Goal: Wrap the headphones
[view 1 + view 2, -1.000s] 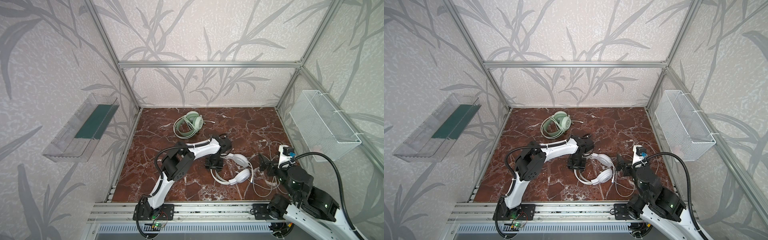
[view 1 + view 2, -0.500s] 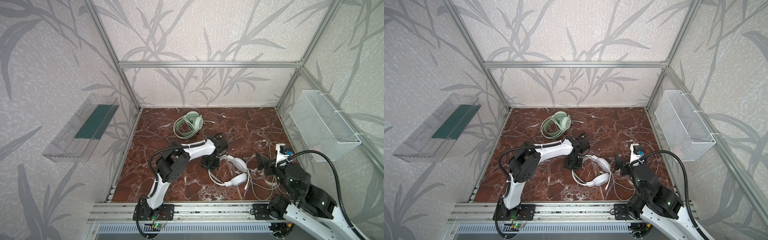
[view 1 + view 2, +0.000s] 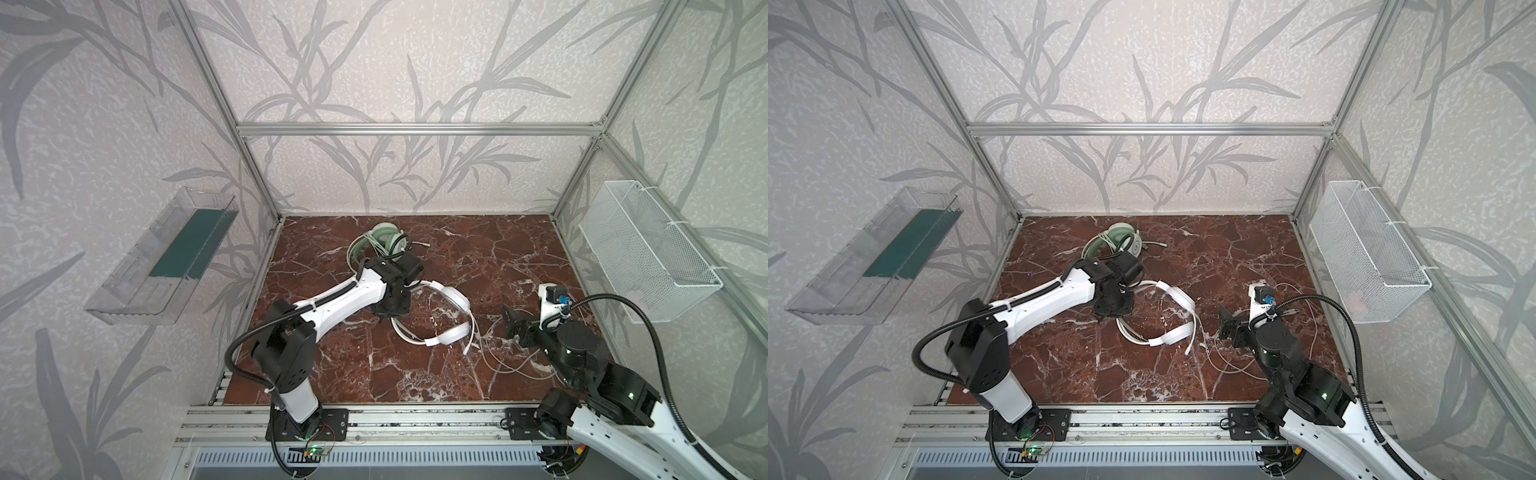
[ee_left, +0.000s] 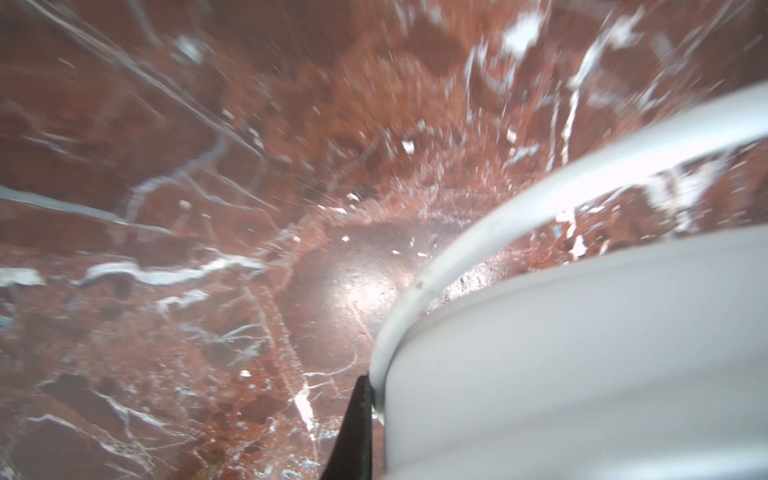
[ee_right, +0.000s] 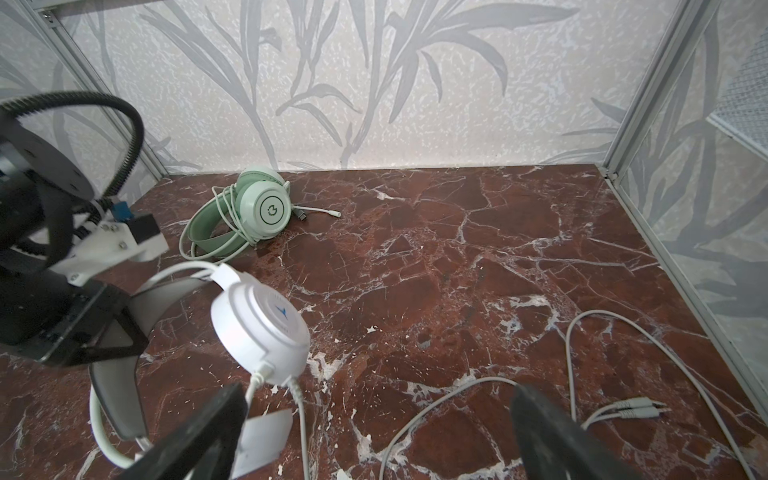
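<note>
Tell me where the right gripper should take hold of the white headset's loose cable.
Probably the bare stretch of cable lying flat on the floor just ahead of the open right gripper, coming straight down from above, jaws across the cord. It is a single strand there, clear of the cup and the plugs.

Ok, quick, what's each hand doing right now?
Left hand: closed on the white headset, at its band.
Right hand: open, holding nothing.

Back right floor [image 3: 498, 257]: bare marble, open passage.
Centre: white headset [image 3: 453, 297] and left arm [image 3: 340, 297] block the way.
Front right: loose cable [image 5: 436, 400] sprawls.
Back left: green headset [image 3: 384, 239].
</note>
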Controlling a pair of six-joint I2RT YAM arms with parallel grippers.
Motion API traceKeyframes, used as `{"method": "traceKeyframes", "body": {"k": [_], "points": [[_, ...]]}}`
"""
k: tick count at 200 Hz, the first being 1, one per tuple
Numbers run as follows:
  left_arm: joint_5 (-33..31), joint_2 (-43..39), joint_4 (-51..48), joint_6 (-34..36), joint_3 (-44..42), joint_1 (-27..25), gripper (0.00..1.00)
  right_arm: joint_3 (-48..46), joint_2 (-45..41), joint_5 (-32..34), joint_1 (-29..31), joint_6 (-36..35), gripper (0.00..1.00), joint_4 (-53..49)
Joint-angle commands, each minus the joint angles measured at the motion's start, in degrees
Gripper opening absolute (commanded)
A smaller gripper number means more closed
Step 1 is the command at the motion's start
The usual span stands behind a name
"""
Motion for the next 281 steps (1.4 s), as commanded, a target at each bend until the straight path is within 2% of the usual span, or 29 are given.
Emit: {"method": "traceKeyframes", "body": {"k": [1, 11, 35, 66, 112, 137, 167, 191, 213, 247, 281], "points": [[-4.68, -5.89, 1.37, 1.13, -1.84, 1.00, 0.00, -1.15, 0.48, -2.17, 0.14, 0.40, 0.99, 3.59], [-6.66, -8.14, 0.82, 0.67, -2.54, 1.64, 0.00, -1.41, 0.72, -2.80, 0.14, 0.29, 0.99, 4.43], [-6.41, -14.00, 2.40, 1.27, -5.10, 3.48, 0.00, -1.79, 1.80, -3.47, 0.14, 0.32, 0.99, 6.10], [1.79, -20.74, 6.57, 0.14, -9.06, 9.17, 0.00, -2.21, 4.02, -4.69, 0.14, 0.50, 0.99, 8.70], [10.17, -23.27, 2.69, -0.60, -6.50, 15.53, 0.00, -2.65, 6.65, -7.30, 0.14, -0.76, 0.99, 13.35], [10.73, -24.90, 0.06, 0.85, -4.87, 16.75, 0.00, -3.57, 6.27, -11.54, 0.14, -3.50, 0.99, 16.81], [10.51, -27.90, -2.33, 1.97, -3.69, 18.48, 0.00, -4.98, 5.50, -20.26, 0.14, -6.87, 0.99, 21.77], [13.21, -28.41, -5.35, 3.21, -1.42, 20.37, 0.00, -4.64, 3.90, -20.05, 0.19, -8.02, 0.99, 22.52], [15.74, -27.75, -8.98, 4.71, 1.47, 21.20, 0.00, -7.45, 1.64, -20.09, 0.14, -10.29, 0.99, 27.59], [17.24, -28.37, -11.51, 4.44, 3.68, 22.70, 0.00, -7.88, 3.05, -26.25, 0.19, -10.51, 0.99, 28.79], [21.84, -29.13, -12.60, 3.68, 6.26, 26.11, 0.00, -9.20, 3.35, -32.13, 0.17, -11.25, 0.99, 32.01]]}}
